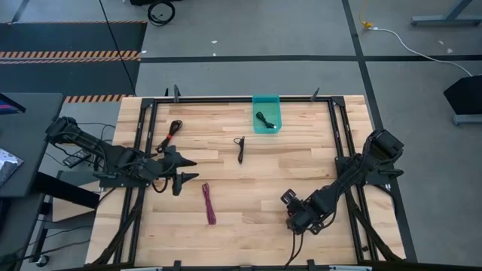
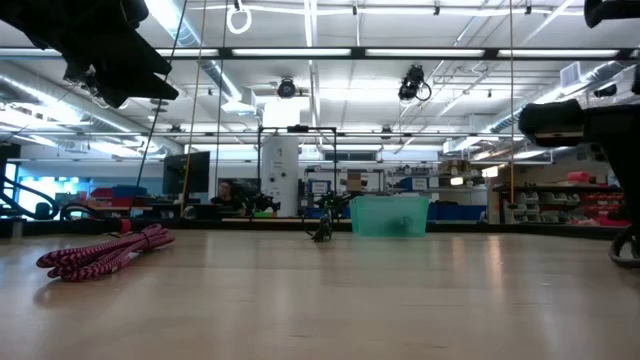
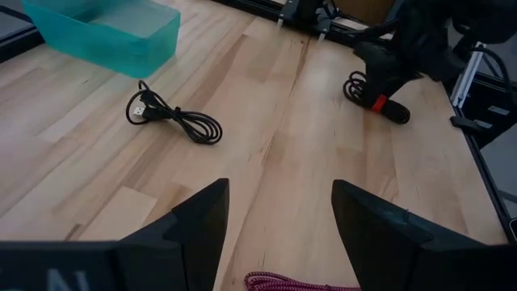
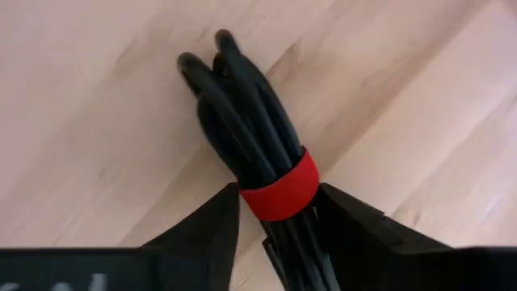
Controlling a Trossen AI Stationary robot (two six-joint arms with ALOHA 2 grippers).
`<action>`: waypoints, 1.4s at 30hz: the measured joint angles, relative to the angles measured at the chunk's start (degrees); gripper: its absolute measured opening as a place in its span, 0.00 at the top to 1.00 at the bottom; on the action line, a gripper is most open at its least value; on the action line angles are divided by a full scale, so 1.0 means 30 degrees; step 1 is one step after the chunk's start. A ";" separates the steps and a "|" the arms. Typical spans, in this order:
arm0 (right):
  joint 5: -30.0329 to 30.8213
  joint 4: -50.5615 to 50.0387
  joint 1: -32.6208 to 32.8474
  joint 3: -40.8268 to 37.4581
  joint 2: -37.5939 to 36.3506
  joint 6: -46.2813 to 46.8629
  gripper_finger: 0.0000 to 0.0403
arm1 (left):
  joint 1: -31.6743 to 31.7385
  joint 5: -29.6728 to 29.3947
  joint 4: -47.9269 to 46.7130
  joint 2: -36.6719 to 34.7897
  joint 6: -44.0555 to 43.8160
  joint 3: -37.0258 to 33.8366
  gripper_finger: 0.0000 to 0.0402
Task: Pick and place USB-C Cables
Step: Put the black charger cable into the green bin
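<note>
Right end effector [image 4: 275, 222] is low over the surface [image 1: 301, 162], fingers straddling a black bundled cable [image 4: 242, 113] at its red tie [image 4: 281, 192]. The fingers sit just beside the tie on both sides; whether they're clamped yet I cannot tell.

Handling guess: light, floppy, loops spring loose. The tie is the stiffest, fattest spot, so grip there.

Left end effector [image 3: 279, 234] is released, hanging above the surface. Ahead of it lies a loose black cable [image 3: 174, 117], beyond that a teal bin [image 3: 109, 32]. A magenta cable [image 3: 299, 282] is right under its fingertips.
</note>
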 joint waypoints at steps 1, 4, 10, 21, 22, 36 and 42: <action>0.0107 0.0005 -0.0047 0.0128 0.0007 0.0209 0.62 | 0.0000 0.0000 0.0000 0.0000 0.0004 0.0000 0.44; 0.0169 0.0033 -0.0273 0.0550 0.0007 0.0616 0.76 | 0.0000 0.0000 -0.0007 0.0000 0.0004 0.0000 0.44; 0.0808 -0.0933 -0.0997 0.1903 0.0007 0.0292 0.89 | 0.0000 0.0000 -0.0007 0.0000 -0.0003 0.0000 0.44; 0.7781 -0.5649 -0.4827 0.7182 0.0007 -0.0329 0.89 | 0.0000 -0.0007 -0.0015 0.0000 0.0004 0.0000 0.44; 0.7751 -0.5788 -0.5735 0.7486 0.0007 0.0038 0.89 | 0.0000 -0.0007 -0.0015 0.0000 0.0004 0.0000 0.44; 0.2939 -0.1365 -1.7052 0.8632 0.0013 0.3330 0.85 | 0.0000 -0.0087 -0.0007 0.0000 0.0012 0.0000 0.44; 0.2703 -0.0821 -1.9569 0.8646 0.0073 0.4517 0.89 | 0.0000 -0.0087 0.0000 0.0000 0.0012 0.0000 0.44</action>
